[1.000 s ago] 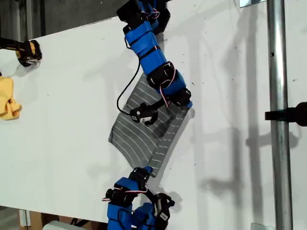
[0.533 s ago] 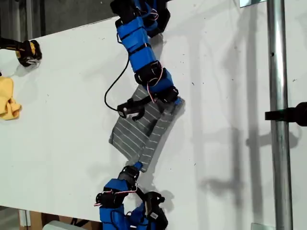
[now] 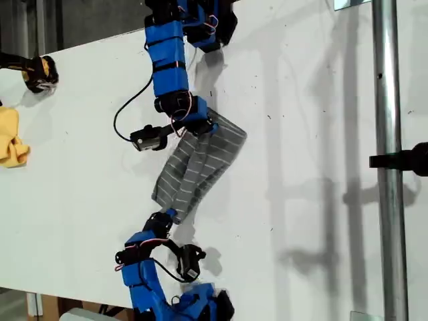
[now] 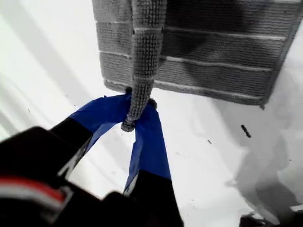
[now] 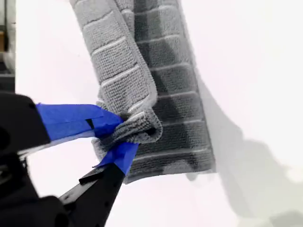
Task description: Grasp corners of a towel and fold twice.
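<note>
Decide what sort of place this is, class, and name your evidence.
Probably a robotics lab or test bench: two blue arms work a grey towel on a bare white table, beside a metal pole carrying a black clamp.

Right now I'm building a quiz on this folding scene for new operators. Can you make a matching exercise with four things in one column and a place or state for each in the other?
Column one:
1. towel
2. yellow cloth
3. my first gripper
4. metal pole

Column two:
A. runs top to bottom at the exterior view's right
B. crumpled at the exterior view's left edge
C. grey with white stripes, partly folded over itself
D. shut on a pinched towel corner

Pairs: 1-C, 2-B, 3-D, 4-A
</note>
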Action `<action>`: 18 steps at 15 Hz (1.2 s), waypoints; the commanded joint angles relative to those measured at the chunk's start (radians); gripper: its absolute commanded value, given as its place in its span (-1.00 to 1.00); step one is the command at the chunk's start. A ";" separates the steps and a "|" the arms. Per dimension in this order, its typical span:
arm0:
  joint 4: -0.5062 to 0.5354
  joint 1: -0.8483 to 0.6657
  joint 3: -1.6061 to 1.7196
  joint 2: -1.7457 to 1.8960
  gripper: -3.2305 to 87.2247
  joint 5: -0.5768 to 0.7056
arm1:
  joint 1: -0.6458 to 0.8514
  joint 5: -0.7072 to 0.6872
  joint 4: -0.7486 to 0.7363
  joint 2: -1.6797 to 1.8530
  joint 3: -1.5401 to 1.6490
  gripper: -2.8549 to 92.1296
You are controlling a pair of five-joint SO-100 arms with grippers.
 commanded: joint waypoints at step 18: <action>0.149 -0.167 -0.689 -0.485 -0.96 0.189 | 0.129 -0.155 0.037 0.305 0.221 -0.94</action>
